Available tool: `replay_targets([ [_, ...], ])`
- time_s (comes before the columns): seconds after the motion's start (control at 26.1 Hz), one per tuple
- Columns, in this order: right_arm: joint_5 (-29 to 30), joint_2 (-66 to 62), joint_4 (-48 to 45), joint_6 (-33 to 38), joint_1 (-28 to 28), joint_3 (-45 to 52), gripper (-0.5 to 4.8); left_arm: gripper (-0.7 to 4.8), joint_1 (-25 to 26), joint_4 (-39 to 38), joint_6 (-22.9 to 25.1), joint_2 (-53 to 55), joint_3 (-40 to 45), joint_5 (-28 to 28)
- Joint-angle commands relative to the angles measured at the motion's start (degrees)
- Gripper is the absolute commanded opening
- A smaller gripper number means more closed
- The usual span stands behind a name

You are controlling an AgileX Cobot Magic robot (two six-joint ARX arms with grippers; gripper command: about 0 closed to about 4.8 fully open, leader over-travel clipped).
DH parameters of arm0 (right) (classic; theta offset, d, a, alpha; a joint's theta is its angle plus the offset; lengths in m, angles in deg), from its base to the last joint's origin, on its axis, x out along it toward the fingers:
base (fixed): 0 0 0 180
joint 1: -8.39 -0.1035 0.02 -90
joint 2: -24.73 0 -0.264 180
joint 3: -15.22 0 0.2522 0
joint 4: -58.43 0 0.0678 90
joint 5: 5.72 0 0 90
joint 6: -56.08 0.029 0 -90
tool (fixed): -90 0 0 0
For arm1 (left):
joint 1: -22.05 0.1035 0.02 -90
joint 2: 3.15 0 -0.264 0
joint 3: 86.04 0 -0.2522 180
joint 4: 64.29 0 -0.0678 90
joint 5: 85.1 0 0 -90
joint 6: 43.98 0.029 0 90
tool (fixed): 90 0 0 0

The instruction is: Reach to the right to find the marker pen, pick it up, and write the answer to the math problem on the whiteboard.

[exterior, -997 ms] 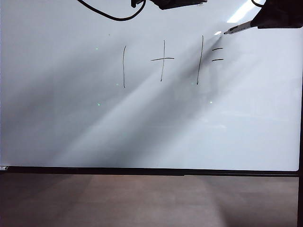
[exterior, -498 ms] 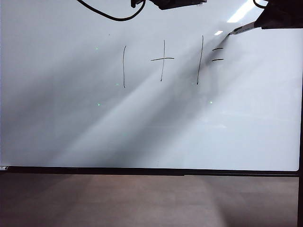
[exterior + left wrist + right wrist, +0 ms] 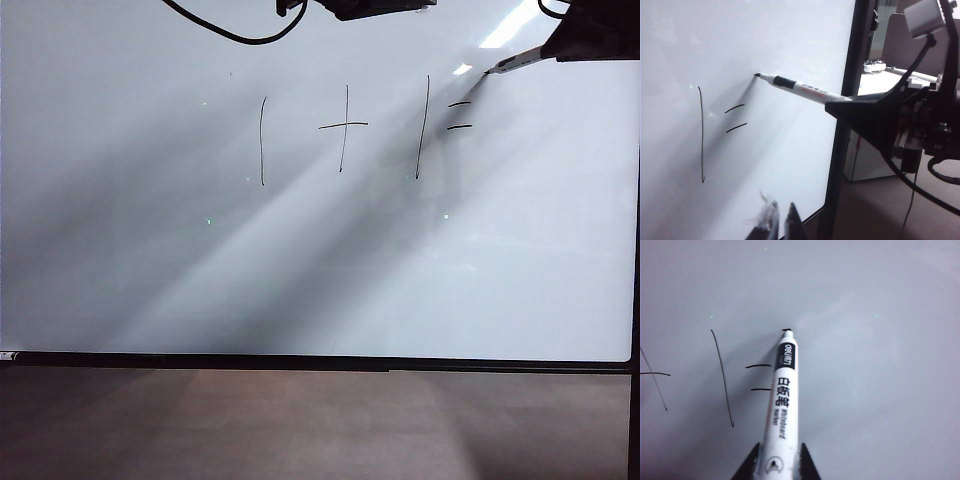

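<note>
Two claws are here. The right gripper (image 3: 774, 462) squeezes the marker pen (image 3: 782, 390) by its back end, near the top right of the whiteboard (image 3: 300, 270). The pen's dark tip touches the board just past the equals sign of the math problem (image 3: 365, 130). The left gripper (image 3: 776, 220) waits near the board's edge, fingers almost together, holding nothing.

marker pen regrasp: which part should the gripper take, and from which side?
Take the marker pen by the rear of its barrel, coming from the tail end along its axis, as the right gripper does now, shut on it. The barrel is slim and straight, and its tip sits at the whiteboard just past the equals sign, so the front must stay free.
</note>
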Motion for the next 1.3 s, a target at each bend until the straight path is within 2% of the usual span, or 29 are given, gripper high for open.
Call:
replay_targets([
  [0.04,-0.96,0.17,-0.96,-0.15,1.38,-0.31,-0.06,0.27,-0.09,0.57,-0.15,-0.24,-0.28,-0.26],
  [0.5,-0.07,0.2,-0.57,0.11,7.69,-0.28,-0.06,0.27,-0.09,-0.92,-0.15,-0.24,-0.28,-0.26],
  [1.3,-0.07,-2.71,1.38,0.07,7.85,0.0,-0.06,0.27,-0.09,-0.92,-0.15,-0.24,-0.28,-0.26],
])
